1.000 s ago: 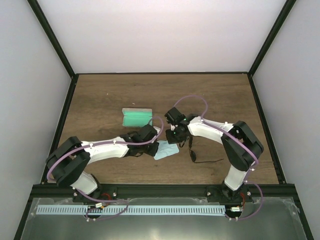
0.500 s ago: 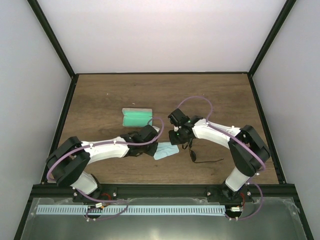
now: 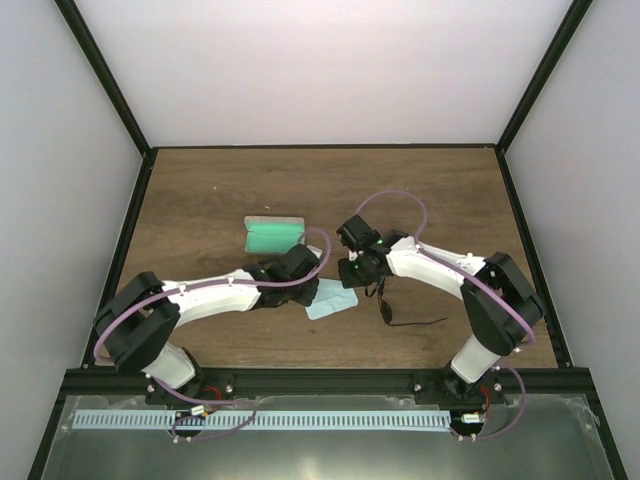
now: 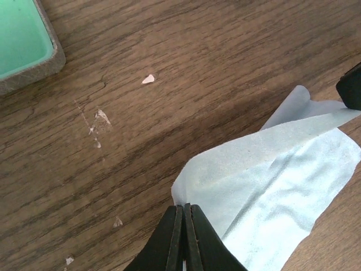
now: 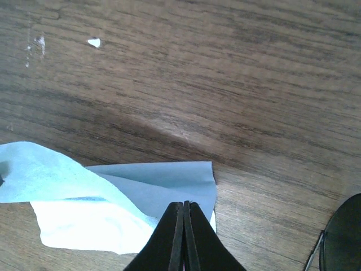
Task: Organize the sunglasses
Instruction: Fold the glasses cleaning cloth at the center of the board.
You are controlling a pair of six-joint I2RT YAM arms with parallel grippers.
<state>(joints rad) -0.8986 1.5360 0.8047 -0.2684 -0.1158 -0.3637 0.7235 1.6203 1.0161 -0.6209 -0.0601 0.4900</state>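
The sunglasses [image 3: 384,301] lie on the table right of the light blue cloth [image 3: 330,301], one thin temple arm stretched out to the right. One dark lens [image 5: 344,240] shows at the bottom right of the right wrist view. My left gripper [image 3: 308,283] is shut on the cloth's left corner [image 4: 194,183]. My right gripper [image 3: 350,274] is shut on the cloth's right edge [image 5: 169,183], which is folded over itself. The two grippers sit close together over the cloth.
The translucent grey case with green inside [image 3: 273,234] lies open behind the left gripper; its corner [image 4: 22,39] shows in the left wrist view. Small pale flecks [image 4: 148,79] dot the wood. Black frame rails edge the table.
My right gripper has risen slightly, still on the cloth's right edge. The cloth has shifted a little left and folded. The left gripper has barely moved.
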